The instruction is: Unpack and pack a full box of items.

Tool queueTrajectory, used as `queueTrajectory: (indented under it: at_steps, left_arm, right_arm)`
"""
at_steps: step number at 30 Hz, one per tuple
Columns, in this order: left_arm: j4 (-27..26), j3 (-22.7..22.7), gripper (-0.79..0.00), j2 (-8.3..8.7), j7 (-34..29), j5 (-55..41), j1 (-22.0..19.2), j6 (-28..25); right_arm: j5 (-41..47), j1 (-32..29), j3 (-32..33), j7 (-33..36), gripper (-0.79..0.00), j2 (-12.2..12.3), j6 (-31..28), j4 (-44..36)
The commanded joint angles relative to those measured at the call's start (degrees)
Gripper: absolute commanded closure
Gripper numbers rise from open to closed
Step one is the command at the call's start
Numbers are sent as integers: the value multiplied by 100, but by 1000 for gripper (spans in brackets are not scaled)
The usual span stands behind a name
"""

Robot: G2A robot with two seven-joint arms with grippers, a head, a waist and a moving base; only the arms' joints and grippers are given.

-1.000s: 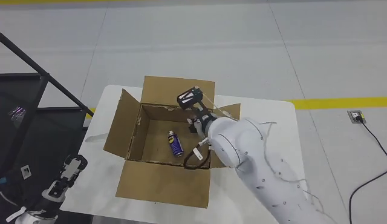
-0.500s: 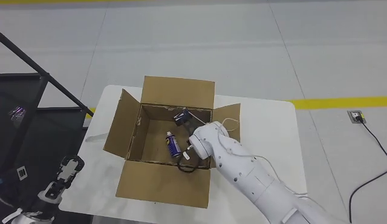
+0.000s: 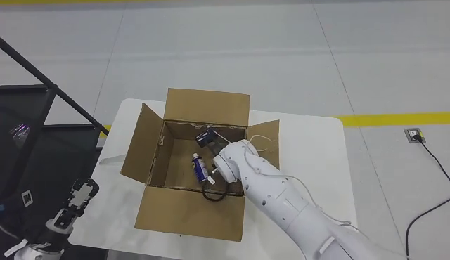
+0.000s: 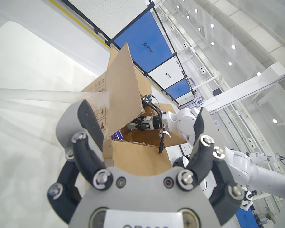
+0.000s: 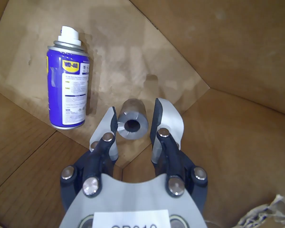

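- R gripper (image 5: pixel 135 107) is low inside the cardboard box (image 3: pixel 208 106), its 2 fingers around 1 metal cylinder (image 5: pixel 132 122) that lies on the box floor.
- 1 pad touches the cylinder; at the other pad there seems to be a thin gap, so prob. released.
- Blue spray can (image 5: pixel 67 84) lies near the cylinder, not touching.
- L gripper (image 4: pixel 142 109) is spread wide, empty, beside the table (image 3: pixel 309 154) edge, well apart from the box.

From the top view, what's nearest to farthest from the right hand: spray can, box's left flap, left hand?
1. Spray can, just beside the right hand.
2. Box's left flap, sticking out sideways.
3. Left hand, far out to the left.
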Motion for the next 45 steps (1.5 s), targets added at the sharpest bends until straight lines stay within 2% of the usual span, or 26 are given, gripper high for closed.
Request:
queueTrajectory:
  at_steps: [1,6,9,10,11,17,23,31,32,38,45]
  left_arm:
    - [-19,-18,-785,-6,68,-28,10,9]
    - [-94,-111,-785,-11,150,-118,13,0]
    - [-227,-101,-785,-1,44,14,-49,-49]
    - [-256,-71,-785,2,29,69,-93,-16]
    - [-286,-24,-785,6,-2,105,-154,28]
    - [-233,256,-785,50,-205,554,-699,471]
    - [-59,694,-785,81,-399,1087,-1205,782]
    - [-72,1164,-785,114,-838,1204,-1534,820]
    - [-91,1210,-785,118,-887,1213,-1553,824]
    - [-152,1514,-785,139,-1195,1283,-1674,925]
    - [-25,1911,-785,155,-1443,1447,-1911,1066]
  right_arm:
    - [-12,18,41,-26,-323,-12,7,-44]
    - [295,-51,520,-58,-299,92,-83,-860]
    - [302,-383,978,149,-157,287,-194,-1952]
    - [253,-567,1148,236,-18,367,-234,-2383]
    - [224,-779,1327,347,0,446,-293,-2846]
    - [141,-2142,2300,841,0,809,-720,-5394]
    - [964,-3038,3351,760,0,984,-980,-6856]
    - [964,-3109,3483,737,0,1002,-951,-6948]
    - [961,-3188,3580,529,0,1008,-867,-6951]
    - [922,-3717,4706,-47,0,1123,-334,-7220]
    - [88,-3634,5494,542,0,1265,556,-6628]
